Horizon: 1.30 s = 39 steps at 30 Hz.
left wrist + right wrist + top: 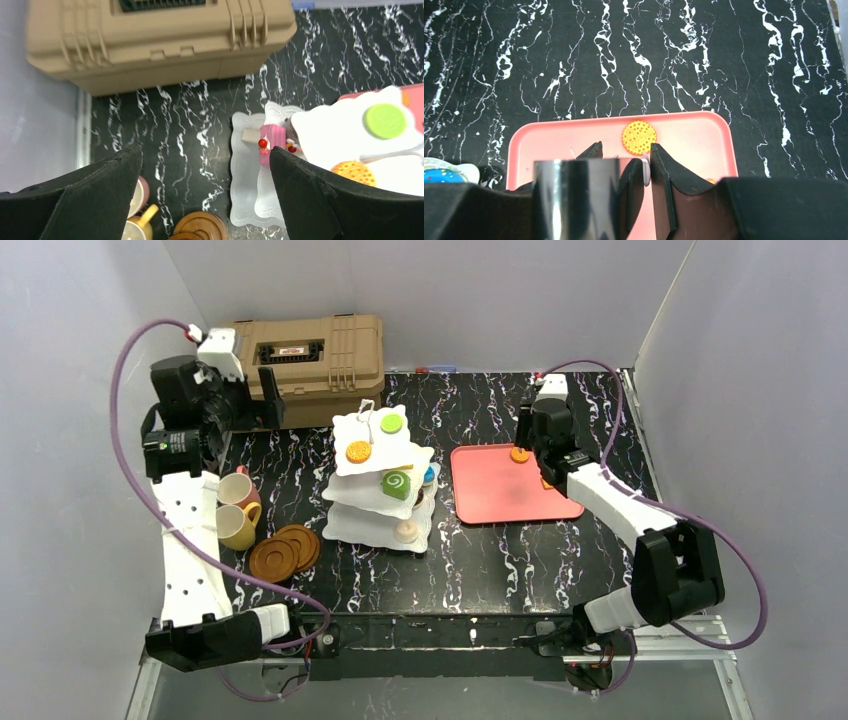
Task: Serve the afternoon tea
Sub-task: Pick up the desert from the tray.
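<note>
Currently early in the serve, by my reading. One orange dotted biscuit (639,137) lies flat near the far edge of the pink-red tray (549,145). The right gripper (647,162) hangs just over it, jaws drawn close with a pale sliver between them; whether that is a grasped item I cannot tell. The left gripper (205,160) is spread wide and empty, near the tan case (310,355).

Left to do, judging by the layout:
- The three-tier stand (350,525) at table centre holds most pastries: green disc (391,423), green swirl cube (397,485), cream round (407,531).
- The pink cup (238,487) and yellow cup (236,527) sit at left, off the saucers (285,552), which lie overlapped beside them.

Materials: stand plates are white, glossy and scallop-edged. Saucers are round, brown and wood-like. The tray is smooth with rounded corners. The case is ribbed hard plastic, and the table (480,570) is black with white veining.
</note>
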Available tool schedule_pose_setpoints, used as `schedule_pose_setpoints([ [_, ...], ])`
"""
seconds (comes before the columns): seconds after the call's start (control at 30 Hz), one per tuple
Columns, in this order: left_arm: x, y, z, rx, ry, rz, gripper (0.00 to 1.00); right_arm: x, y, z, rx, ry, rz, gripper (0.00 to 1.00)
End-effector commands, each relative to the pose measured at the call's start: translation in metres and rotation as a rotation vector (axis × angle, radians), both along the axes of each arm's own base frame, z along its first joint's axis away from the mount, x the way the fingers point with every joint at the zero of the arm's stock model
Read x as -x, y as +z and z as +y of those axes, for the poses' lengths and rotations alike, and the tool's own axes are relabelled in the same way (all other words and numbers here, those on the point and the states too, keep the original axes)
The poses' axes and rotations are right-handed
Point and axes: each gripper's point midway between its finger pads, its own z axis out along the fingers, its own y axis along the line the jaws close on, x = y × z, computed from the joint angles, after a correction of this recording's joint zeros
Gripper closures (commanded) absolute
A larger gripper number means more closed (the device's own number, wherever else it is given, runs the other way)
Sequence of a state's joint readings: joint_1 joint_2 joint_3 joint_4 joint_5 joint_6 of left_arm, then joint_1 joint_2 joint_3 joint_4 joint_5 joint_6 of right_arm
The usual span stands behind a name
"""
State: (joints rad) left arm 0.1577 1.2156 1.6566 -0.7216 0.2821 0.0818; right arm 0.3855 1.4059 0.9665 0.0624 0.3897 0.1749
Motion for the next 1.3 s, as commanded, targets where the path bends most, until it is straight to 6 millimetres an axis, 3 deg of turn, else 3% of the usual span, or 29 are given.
schedule_pose_setpoints([
  [0.0,0.004,-0.020,-0.010,0.060,-0.037,0.013,0.02,-0.022,0.013,0.000,-0.007,-0.002,-0.083,0.53],
  [0.17,0.001,-0.038,-0.006,0.055,-0.026,0.048,0.02,-0.035,0.002,-0.002,0.005,-0.007,-0.085,0.52],
  [0.33,-0.002,-0.048,-0.007,0.065,-0.038,0.095,0.02,-0.045,-0.011,0.000,-0.007,-0.005,-0.082,0.43],
  [0.8,-0.005,-0.040,-0.007,0.073,-0.033,0.067,0.02,-0.057,-0.048,0.001,-0.040,-0.012,-0.033,0.41],
  [1.27,-0.007,-0.035,-0.010,0.093,-0.044,0.055,0.02,-0.054,-0.064,-0.006,-0.011,-0.018,-0.014,0.36],
])
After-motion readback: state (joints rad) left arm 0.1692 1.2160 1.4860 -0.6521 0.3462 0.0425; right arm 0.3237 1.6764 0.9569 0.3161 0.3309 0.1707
